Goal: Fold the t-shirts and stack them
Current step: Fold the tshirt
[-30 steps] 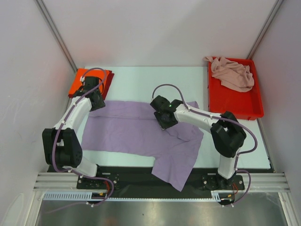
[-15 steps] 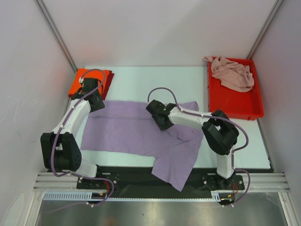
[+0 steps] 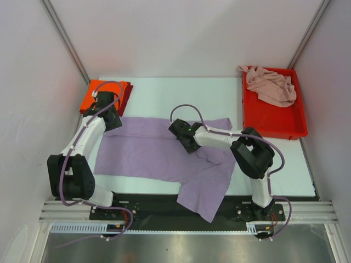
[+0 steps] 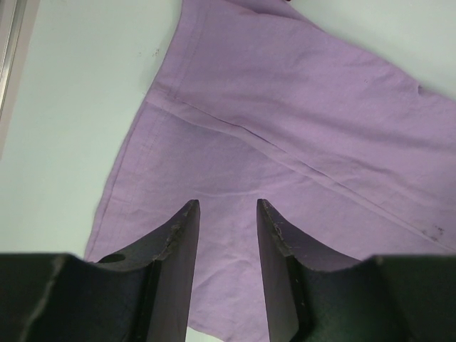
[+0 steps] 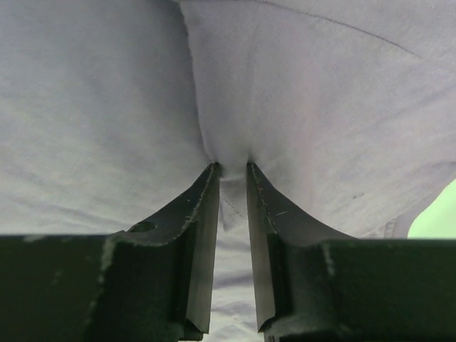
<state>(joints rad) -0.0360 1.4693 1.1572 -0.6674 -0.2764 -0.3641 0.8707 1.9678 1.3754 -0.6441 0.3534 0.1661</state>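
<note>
Right claw [image 5: 233, 167] has slid a bit left in the last second, closing on a tuck of the lavender t-shirt [image 3: 148, 153], so I reckon the fold's only starting. Left claw [image 4: 226, 206] hangs partly open over the shirt's far-left corner. The shirt lies across the table [image 3: 164, 93], rumpled, with one end drooping off the near edge.

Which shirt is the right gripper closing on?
The purple shirt, spread on the table: the right gripper is closing on a fold of it. The pink shirt sits in the tray, the orange shirt far left.
</note>
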